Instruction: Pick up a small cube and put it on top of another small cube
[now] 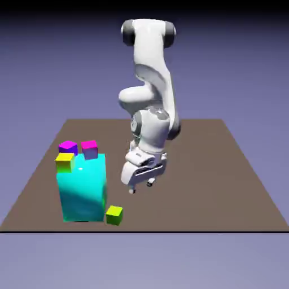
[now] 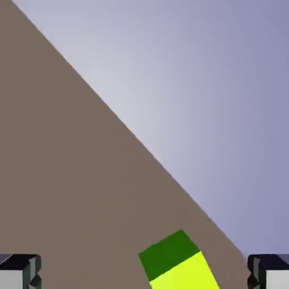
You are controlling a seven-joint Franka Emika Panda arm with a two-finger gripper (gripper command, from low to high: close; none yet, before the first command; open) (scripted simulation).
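Observation:
The small lime-green cube [image 1: 114, 214] lies on the brown table [image 1: 214, 169] near its front edge, just right of the big cyan block [image 1: 83, 189]. The cube with the hot-pink top [image 1: 89, 149] stands on that block's top, at the back. My gripper [image 1: 141, 187] hangs above the table, up and to the right of the lime cube, clear of it. Its jaws stand wide apart with nothing between them. In the hand view the lime cube [image 2: 178, 263] shows at the bottom edge between the two grey fingertips [image 2: 20, 271].
A purple-topped cube [image 1: 68, 147] and a yellow-topped cube [image 1: 64, 162] also sit on the cyan block. The table's edge runs diagonally across the hand view, with blue-violet backdrop beyond.

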